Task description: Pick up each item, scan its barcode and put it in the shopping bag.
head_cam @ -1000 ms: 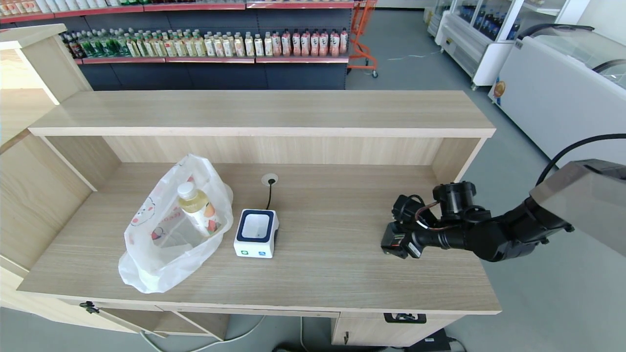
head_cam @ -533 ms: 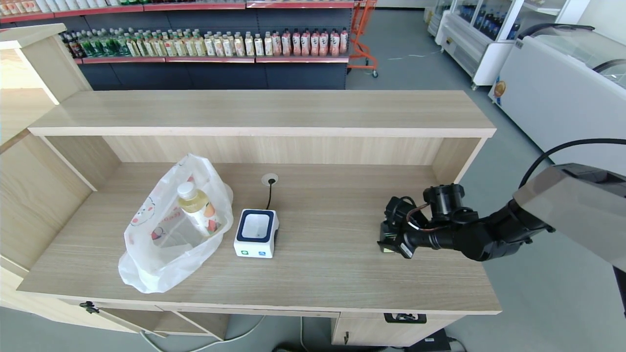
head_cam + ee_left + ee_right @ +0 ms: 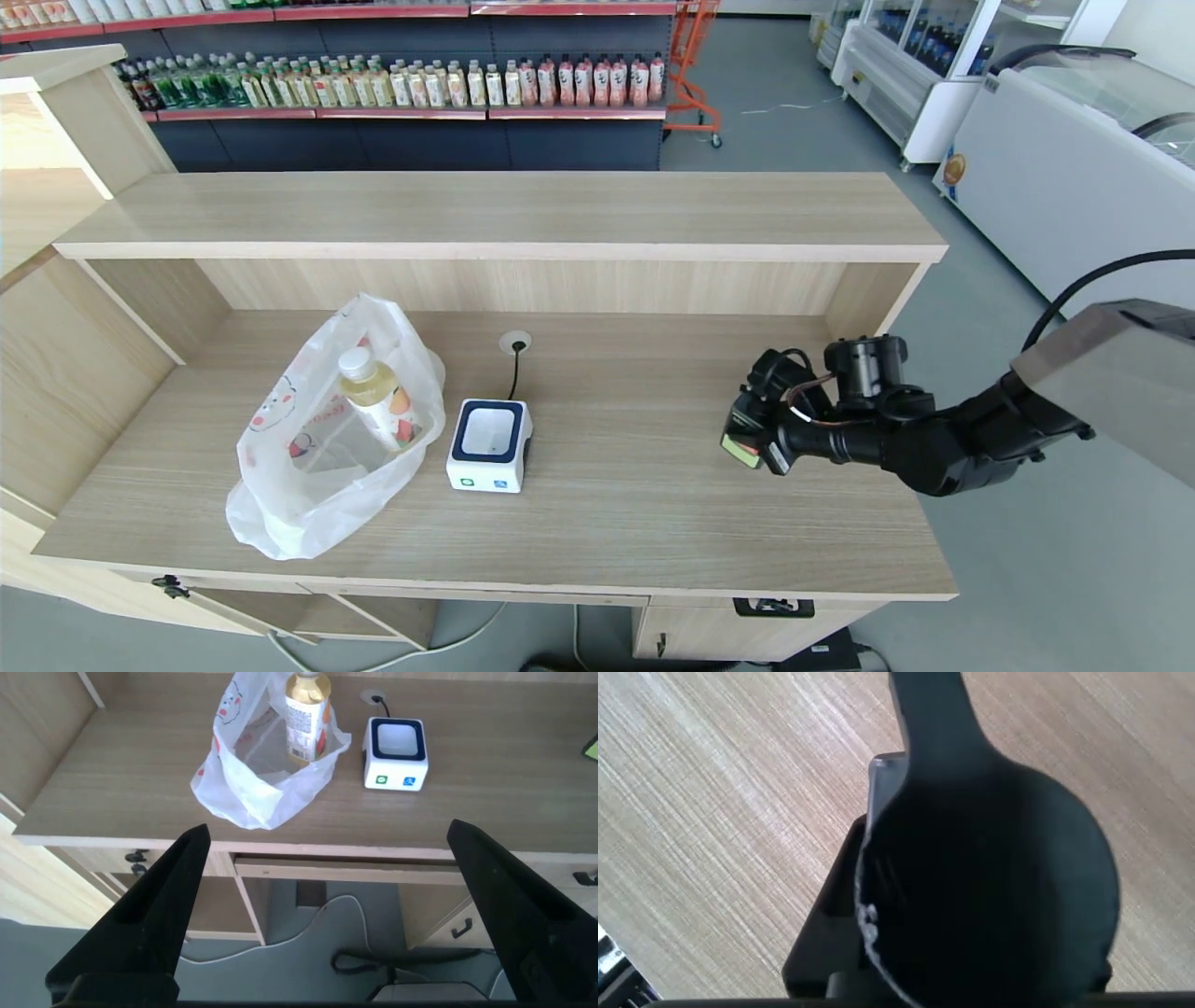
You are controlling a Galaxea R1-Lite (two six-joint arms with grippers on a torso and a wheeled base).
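- Small item (image 3: 740, 448) with a green and orange side, up off the counter (image 3: 635, 523), over its right part.
- Pinched at the tip of the right gripper (image 3: 752, 454); fingers closed tight on it.
- Pointing left, toward the scanner (image 3: 491, 444), but well apart from it.
- In the right wrist view, a big dark round shape close up over the wood of the counter (image 3: 710, 812); cannot tell what it is.
- White scanner with a dark blue frame near the middle of the counter, flat window facing up.
- Thin black cable (image 3: 513, 373) from the back of the scanner into a round hole (image 3: 514, 343) in the counter.
- White shopping bag (image 3: 280, 485) just left of the scanner, mouth open.
- Bottle (image 3: 378, 399) with a white cap and yellow drink already inside the bag, leaning a little.
- Left gripper (image 3: 336, 924) out in front of the counter's near edge; dark fingers (image 3: 140, 924) spread wide apart, nothing between them.
- Beyond them in that view, the bag (image 3: 238, 789), the bottle (image 3: 305, 714) and the scanner (image 3: 396, 752).
- Behind the counter, a shop shelf (image 3: 392, 84) with rows of bottles.
- Far off on the right, white freezers (image 3: 1055, 159).
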